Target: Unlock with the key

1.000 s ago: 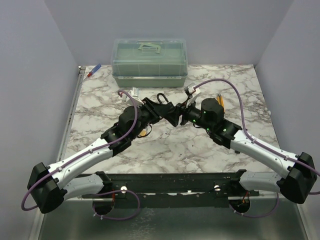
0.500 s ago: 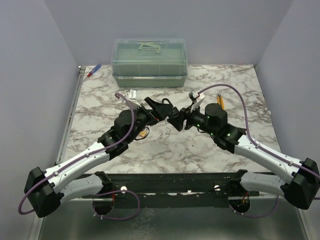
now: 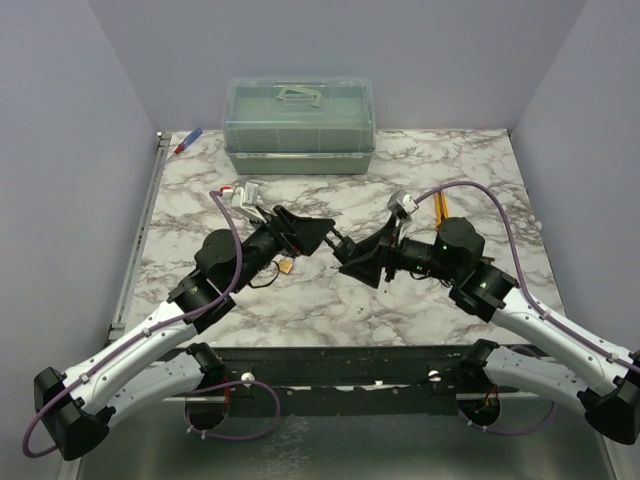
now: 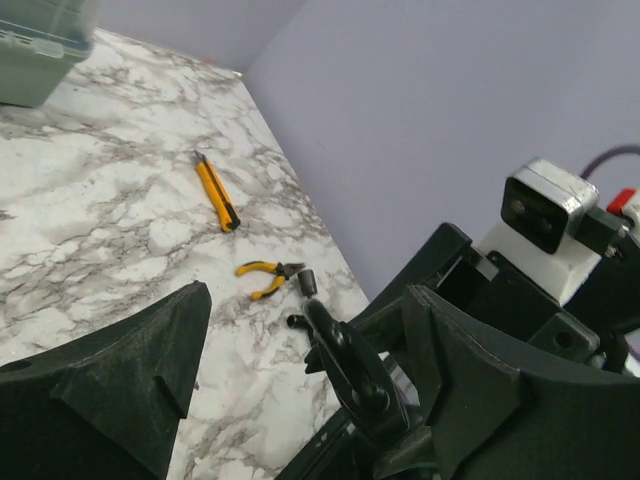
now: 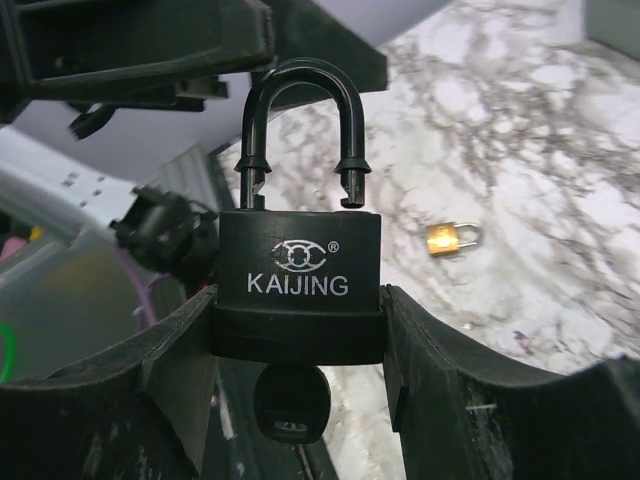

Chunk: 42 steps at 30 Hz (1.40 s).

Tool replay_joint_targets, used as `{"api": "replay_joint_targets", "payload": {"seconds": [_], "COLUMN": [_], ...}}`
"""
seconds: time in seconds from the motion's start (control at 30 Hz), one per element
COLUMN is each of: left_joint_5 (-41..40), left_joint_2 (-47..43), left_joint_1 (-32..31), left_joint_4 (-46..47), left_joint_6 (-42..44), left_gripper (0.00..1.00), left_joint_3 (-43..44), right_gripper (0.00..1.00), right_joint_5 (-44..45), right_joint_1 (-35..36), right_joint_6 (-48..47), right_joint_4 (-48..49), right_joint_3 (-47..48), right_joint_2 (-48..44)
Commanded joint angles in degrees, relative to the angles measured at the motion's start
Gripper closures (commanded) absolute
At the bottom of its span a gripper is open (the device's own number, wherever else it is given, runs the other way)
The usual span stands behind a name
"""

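Observation:
A black padlock (image 5: 298, 275) marked KAIJING sits upright between the fingers of my right gripper (image 5: 298, 320), which is shut on its body. Its shackle (image 5: 300, 80) stands raised, with the right end clear of the body. The key (image 5: 292, 400) sticks out of the lock's underside, only its rounded black head showing. My left gripper (image 4: 305, 320) is open, a finger on either side of the padlock (image 4: 350, 365), seen edge-on and untouched. From above, the left gripper (image 3: 318, 232) faces the right gripper (image 3: 358, 262) with the padlock (image 3: 345, 245) between them.
A small brass padlock (image 3: 287, 266) lies on the marble under the left arm. A yellow utility knife (image 4: 216, 192) and yellow-handled pliers (image 4: 268, 275) lie at the right. A green lidded box (image 3: 299, 125) stands at the back, with a red and blue pen (image 3: 187, 142) to its left.
My left gripper opened and drew back to the left, off the lock. The right arm pulled nearer, still carrying the padlock.

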Motion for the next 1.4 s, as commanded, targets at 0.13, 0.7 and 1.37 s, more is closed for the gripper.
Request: {"api": "replay_joint_targets", "payload": {"seconds": [0.13, 0.7, 1.37], "left_joint_5": [19.2, 27.4, 27.7], "left_joint_2": [-6.7, -10.3, -7.5], "left_joint_1": [0.5, 0.4, 0.5], "left_joint_4": [2.9, 9.9, 15.7], "left_joint_6": [8.4, 12.6, 8.8], "left_gripper": [0.17, 0.1, 0.44], "left_joint_3": [-0.4, -3.7, -4.1], "right_gripper": [0.99, 0.99, 0.99], "right_joint_5": [-16.2, -26.0, -28.3], "right_joint_1": [0.0, -0.1, -0.1], "right_joint_6": [2.9, 23.2, 25.6], "right_joint_4": [5.2, 31.0, 35.4], "right_joint_3": [2.7, -0.2, -1.2], "right_joint_2": [-2.9, 2.3, 6.8]}}
